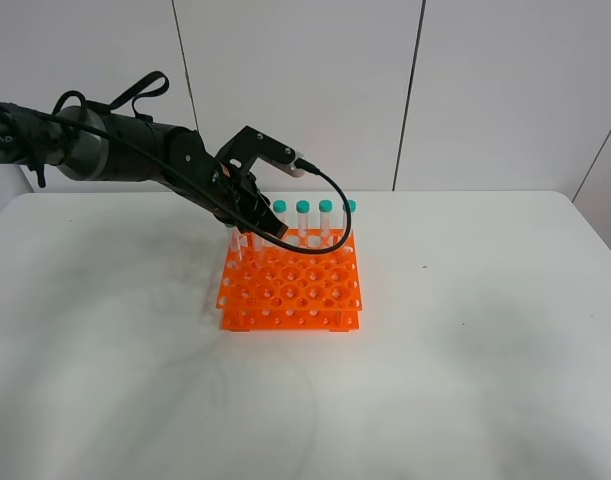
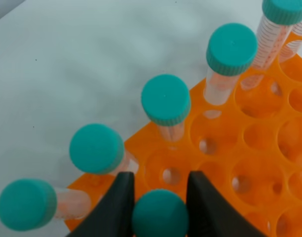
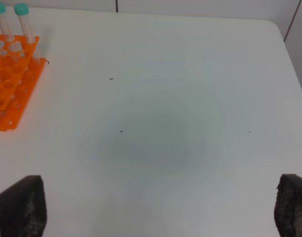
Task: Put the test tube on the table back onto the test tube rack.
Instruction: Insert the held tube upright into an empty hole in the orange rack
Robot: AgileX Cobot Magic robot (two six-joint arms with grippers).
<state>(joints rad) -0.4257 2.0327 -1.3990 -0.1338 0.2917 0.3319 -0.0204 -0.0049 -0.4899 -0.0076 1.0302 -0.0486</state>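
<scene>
Your left claw point(image 2: 159, 197) is pinching the test tube point(image 2: 159, 216) by its teal-green cap, with one black finger point(image 2: 117, 207) on each side of the cap. You hold the tube over the back part of the test tube rack point(image 1: 291, 282), near its left side. The rack is bright orange with lots of round holes, and it sits in the middle of the white surface point(image 1: 465, 380). In the left wrist view you can see a row of other tubes point(image 2: 165, 101) with the same teal-green caps. They stand in holes along one edge of the rack. From the high camera, that row of tubes point(image 1: 303, 218) is along the back edge, and your left arm point(image 1: 115, 150) reaches in from the left, above the rack. I cannot tell if the tip of your tube is already in a hole or just above one. Your right claw point(image 3: 155, 210) is spread wide and holds nothing. Its two dark pads point(image 3: 20, 207) sit far apart at the edge of the right wrist view, over a bare part of the surface, well away from the rack point(image 3: 10, 81).
</scene>
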